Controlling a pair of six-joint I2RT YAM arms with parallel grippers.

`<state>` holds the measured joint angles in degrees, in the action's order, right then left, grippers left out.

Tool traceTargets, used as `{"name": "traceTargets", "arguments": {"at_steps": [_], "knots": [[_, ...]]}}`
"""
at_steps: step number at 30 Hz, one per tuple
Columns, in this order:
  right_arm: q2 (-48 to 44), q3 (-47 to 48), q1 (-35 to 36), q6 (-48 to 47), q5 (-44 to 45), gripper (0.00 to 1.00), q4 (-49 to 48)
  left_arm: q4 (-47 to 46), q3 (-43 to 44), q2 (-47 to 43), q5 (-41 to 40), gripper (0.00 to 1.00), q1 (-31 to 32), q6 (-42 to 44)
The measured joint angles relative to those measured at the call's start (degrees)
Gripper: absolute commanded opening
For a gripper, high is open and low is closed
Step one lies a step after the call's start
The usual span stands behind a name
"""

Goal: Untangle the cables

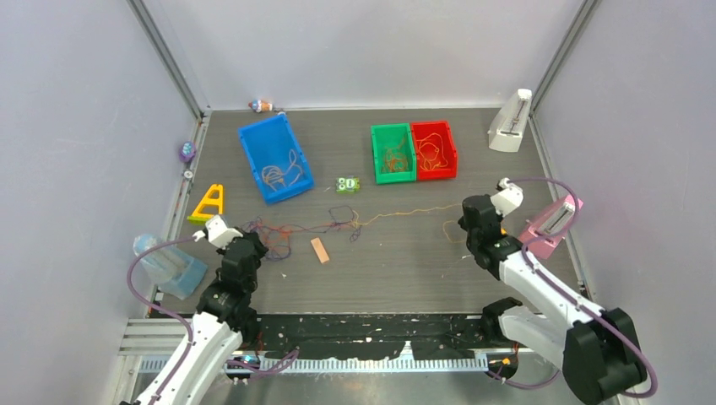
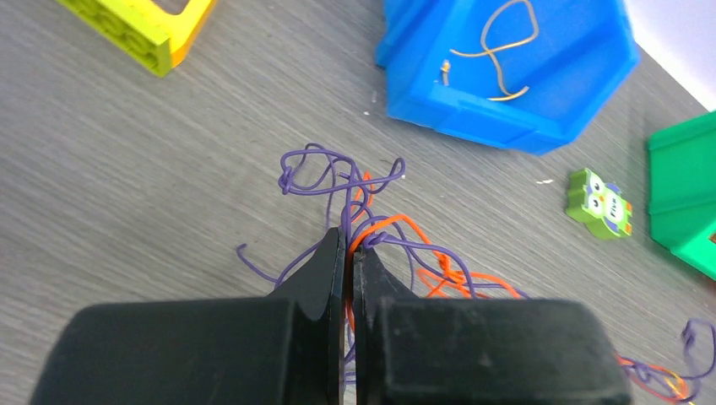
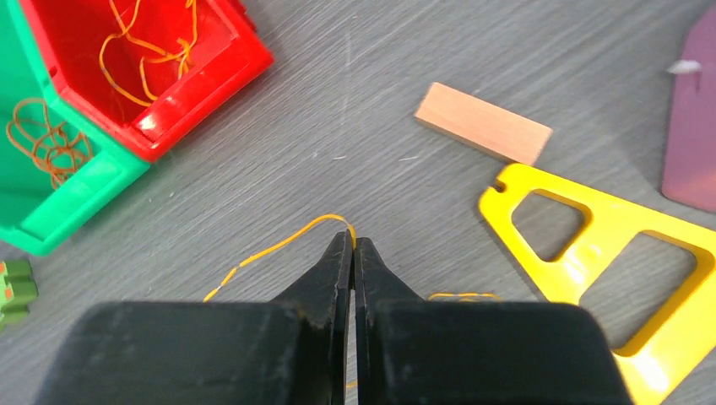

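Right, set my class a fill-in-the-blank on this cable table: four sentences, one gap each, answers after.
1. The left gripper grips a tangle of orange and ____ cables.
2. The right gripper has its jaws ____ on a lone yellow cable.
3. The green bin stands right against the ____.
4. The owl toy lies between the green bin and the ____.

Missing words: purple; shut; red bin; blue bin.

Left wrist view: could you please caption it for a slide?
Left gripper shut on tangled purple and orange cables, blue bin beyond.
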<state>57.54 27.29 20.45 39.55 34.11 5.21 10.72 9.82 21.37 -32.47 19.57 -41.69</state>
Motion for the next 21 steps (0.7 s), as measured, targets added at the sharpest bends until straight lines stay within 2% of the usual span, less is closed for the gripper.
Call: {"name": "traceTargets", "arguments": {"at_steps": [8, 13, 16, 21], "knots": [[-17.2, -11.4, -0.9, 11.6, 7.3, 0.05, 0.7, 7.3, 0.0, 0.0, -7.7, 0.0, 0.1, -8.6], [-23.6, -14.9, -1.3, 16.2, 11.4, 0.05, 1.5, 10.1, 0.0, -1.0, -10.6, 0.0, 0.1, -11.7], [-25.4, -15.1, -2.0, 16.0, 13.9, 0.05, 2.1, 10.7, 0.0, -1.3, -11.1, 0.0, 0.1, -12.3], [-25.9, -12.1, -6.1, 10.4, 15.2, 0.05, 4.8, 10.6, 0.0, -1.3, -11.4, 0.0, 0.1, -12.2]]}}
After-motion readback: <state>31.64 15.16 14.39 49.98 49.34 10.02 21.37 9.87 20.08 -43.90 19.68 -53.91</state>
